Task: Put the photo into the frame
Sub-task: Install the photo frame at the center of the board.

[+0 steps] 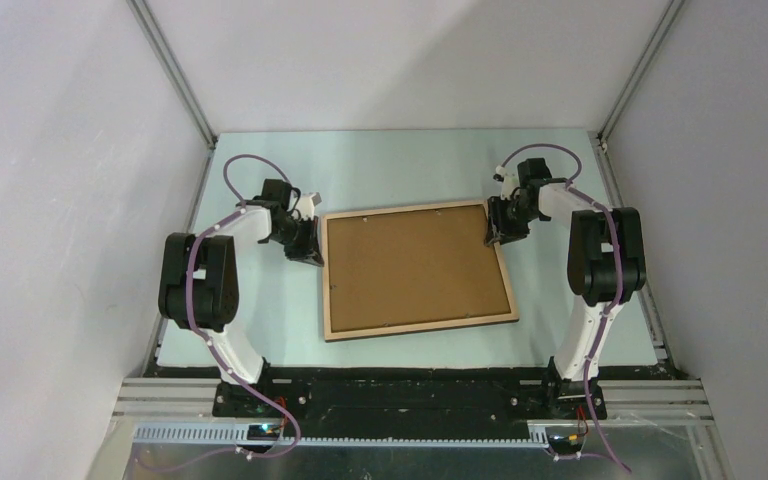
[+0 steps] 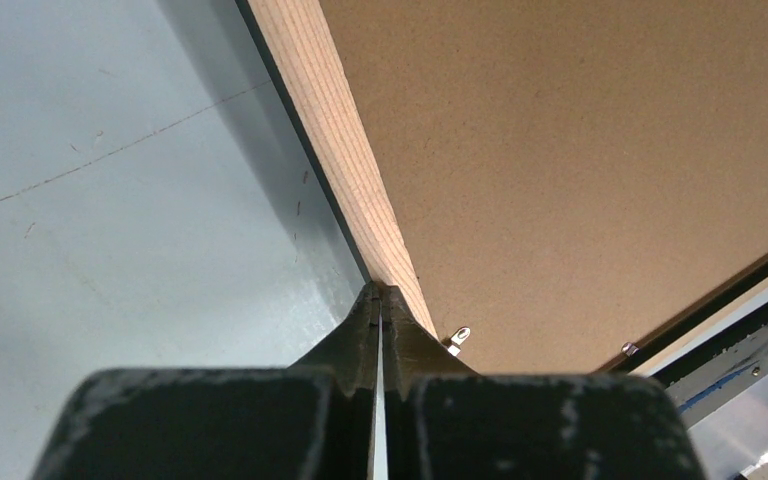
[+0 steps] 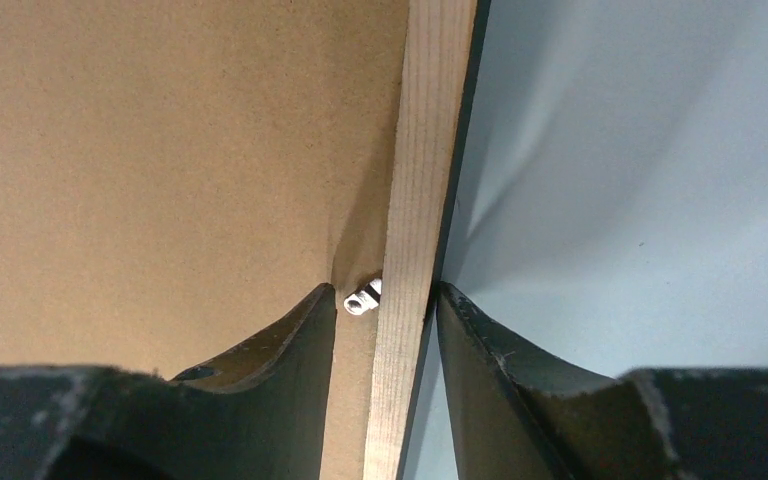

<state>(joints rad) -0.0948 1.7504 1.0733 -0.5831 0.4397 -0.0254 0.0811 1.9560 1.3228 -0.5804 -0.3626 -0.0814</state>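
The frame [image 1: 420, 325] lies face down on the table, its light wood back up. The brown backing board [image 1: 412, 265] sits inside it. The photo is hidden. My left gripper [image 1: 312, 255] is shut, its tips touching the outer side of the frame's left rail [image 2: 335, 150]; in the left wrist view the gripper [image 2: 381, 290] holds nothing I can see. My right gripper [image 1: 493, 238] is open at the frame's right rail [image 3: 425, 150]. In the right wrist view the gripper [image 3: 385, 290] straddles that rail, one finger over the board, the other outside the frame.
Small metal retaining tabs show on the frame's inner edge: one by the left fingers [image 2: 457, 338], one between the right fingers [image 3: 363, 298]. The pale green table [image 1: 400, 160] is walled by white panels on three sides.
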